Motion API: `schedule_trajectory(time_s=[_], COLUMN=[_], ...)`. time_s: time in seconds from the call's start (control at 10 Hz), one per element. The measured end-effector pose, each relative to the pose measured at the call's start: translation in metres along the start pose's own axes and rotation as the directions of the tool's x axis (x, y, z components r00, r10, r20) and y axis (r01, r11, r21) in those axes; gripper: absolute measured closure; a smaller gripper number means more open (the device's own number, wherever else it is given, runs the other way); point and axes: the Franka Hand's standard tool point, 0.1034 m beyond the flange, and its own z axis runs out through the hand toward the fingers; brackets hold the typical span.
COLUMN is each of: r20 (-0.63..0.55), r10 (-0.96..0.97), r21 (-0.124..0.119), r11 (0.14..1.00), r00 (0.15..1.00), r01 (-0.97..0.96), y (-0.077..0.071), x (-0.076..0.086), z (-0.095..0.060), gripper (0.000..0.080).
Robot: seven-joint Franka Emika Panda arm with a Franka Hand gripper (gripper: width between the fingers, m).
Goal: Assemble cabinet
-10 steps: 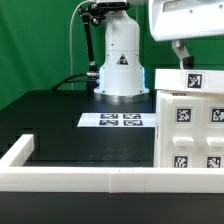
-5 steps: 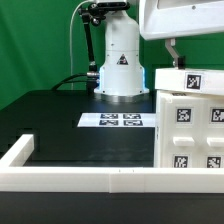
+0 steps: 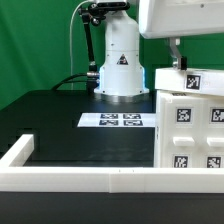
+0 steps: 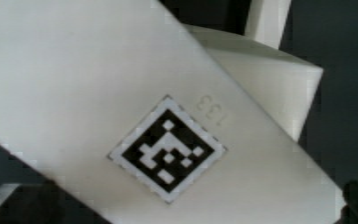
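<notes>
You see white rail [image 3: 90,180] nearest, bordering black bench [image 3: 70,125]. Behind it, at exterior view's right, cabinet [image 3: 190,125] stands upright on bench, tagged faces toward you, running off frame edge. Mid-bench, marker board [image 3: 112,121] lies flat, just beside the cabinet on exterior view's left. Above cabinet, pincer [image 3: 178,57] hangs just over its top edge, mostly hidden by arm's white housing; you cannot tell if jaws open or closed. Wrist view: tilted white panel face with one tag [image 4: 172,153] fills frame. Farthest, arm's base [image 3: 120,60] stands against green backdrop.
</notes>
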Motion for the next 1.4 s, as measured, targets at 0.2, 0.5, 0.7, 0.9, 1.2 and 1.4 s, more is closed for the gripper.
schedule_trajectory(time_s=[0.2,0.5,0.7,0.9,1.2,1.4], r20=[0.013,0.039,0.047,0.046,0.053,0.056], r10=[-0.253,-0.468,-0.466,-0.425,-0.415,-0.408], r21=[-0.022,-0.034,-0.026,-0.027,-0.025,-0.024], r11=[0.967,0.883,0.883,0.904,0.908,0.912], r00=[0.967,0.883,0.883,0.904,0.908,0.911], r01=[0.253,0.469,0.468,0.427,0.417,0.41], y=[0.006,0.009,0.007,0.007,0.009,0.008], x=[-0.001,-0.003,-0.008,-0.007,-0.012,-0.013], z=[0.0,0.002,0.007,0.006,0.012,0.013], gripper=[0.0002,0.0002,0.0002,0.0002,0.0002,0.0225])
